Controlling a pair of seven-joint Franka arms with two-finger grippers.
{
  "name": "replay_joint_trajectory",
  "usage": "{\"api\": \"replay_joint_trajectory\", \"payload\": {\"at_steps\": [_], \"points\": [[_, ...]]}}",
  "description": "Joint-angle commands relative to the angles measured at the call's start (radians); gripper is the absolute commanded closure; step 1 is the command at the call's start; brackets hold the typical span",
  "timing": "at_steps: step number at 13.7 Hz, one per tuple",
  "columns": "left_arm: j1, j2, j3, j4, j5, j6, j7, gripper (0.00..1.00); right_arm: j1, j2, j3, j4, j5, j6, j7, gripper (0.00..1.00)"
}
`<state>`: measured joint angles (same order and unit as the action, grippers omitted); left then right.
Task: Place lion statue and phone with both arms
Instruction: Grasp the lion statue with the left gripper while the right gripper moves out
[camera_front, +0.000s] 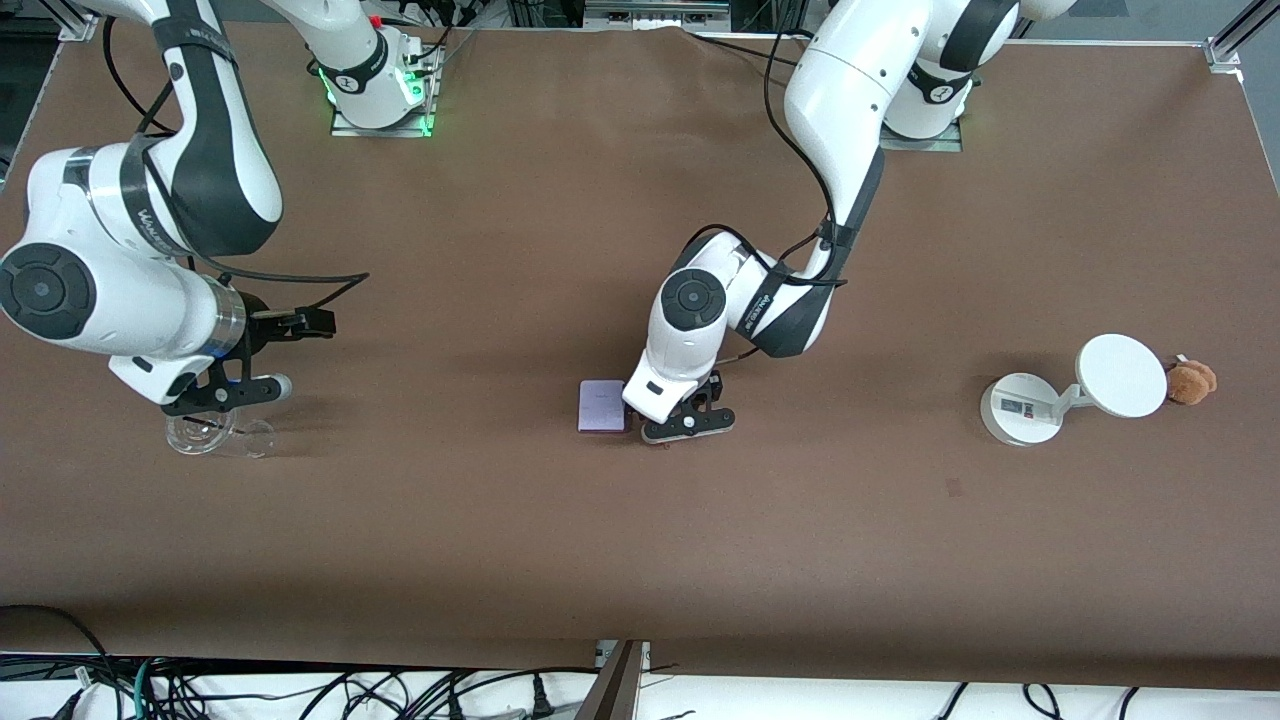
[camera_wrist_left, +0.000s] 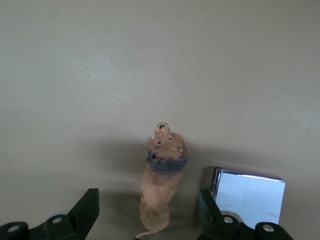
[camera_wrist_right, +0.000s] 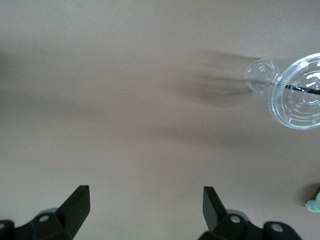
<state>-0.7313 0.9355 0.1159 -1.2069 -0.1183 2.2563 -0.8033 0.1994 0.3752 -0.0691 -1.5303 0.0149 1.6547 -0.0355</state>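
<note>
The left arm is bent low over the middle of the table, its left gripper (camera_front: 688, 420) pointed down with fingers (camera_wrist_left: 86, 210) spread wide around the lion statue (camera_wrist_left: 161, 185), not touching it. The lion is seen lying on the brown table (camera_front: 640, 540), orange-brown with a darker mane, thin tail at the end. The phone (camera_front: 602, 406), a pale lavender slab, lies flat just beside it. The right gripper (camera_front: 222, 392) is held open above a clear cup, waiting.
</note>
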Motion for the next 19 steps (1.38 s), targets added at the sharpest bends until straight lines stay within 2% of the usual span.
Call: {"api": "replay_joint_trajectory", "payload": {"at_steps": [1, 6, 7, 8, 10, 15, 17, 19], "points": [[-0.016, 0.046, 0.022, 0.078, 0.019, -0.007, -0.016, 0.23, -0.001, 0.007, -0.001, 0.018, 0.019, 0.002, 0.009, 0.00], [-0.023, 0.062, 0.022, 0.079, 0.019, 0.019, -0.033, 0.33, -0.001, 0.013, -0.001, 0.018, 0.032, 0.004, 0.009, 0.00], [-0.022, 0.065, 0.022, 0.079, 0.019, 0.019, -0.027, 0.49, -0.003, 0.013, -0.001, 0.019, 0.049, 0.004, 0.008, 0.00], [-0.022, 0.065, 0.024, 0.079, 0.020, 0.019, -0.027, 0.60, -0.003, 0.014, -0.001, 0.019, 0.051, 0.004, 0.008, 0.00], [-0.025, 0.060, 0.022, 0.079, 0.019, 0.017, -0.027, 1.00, -0.001, 0.014, -0.001, 0.019, 0.053, 0.004, 0.008, 0.00], [-0.007, 0.034, 0.025, 0.078, 0.022, -0.013, 0.052, 1.00, -0.001, 0.022, -0.001, 0.019, 0.053, 0.010, 0.008, 0.00], [0.024, -0.003, 0.025, 0.078, 0.026, -0.101, 0.056, 1.00, -0.001, 0.025, -0.001, 0.019, 0.053, 0.014, 0.008, 0.00], [0.056, -0.068, 0.025, 0.058, 0.023, -0.153, 0.151, 1.00, 0.000, 0.028, -0.001, 0.019, 0.053, 0.019, 0.009, 0.00]]}}
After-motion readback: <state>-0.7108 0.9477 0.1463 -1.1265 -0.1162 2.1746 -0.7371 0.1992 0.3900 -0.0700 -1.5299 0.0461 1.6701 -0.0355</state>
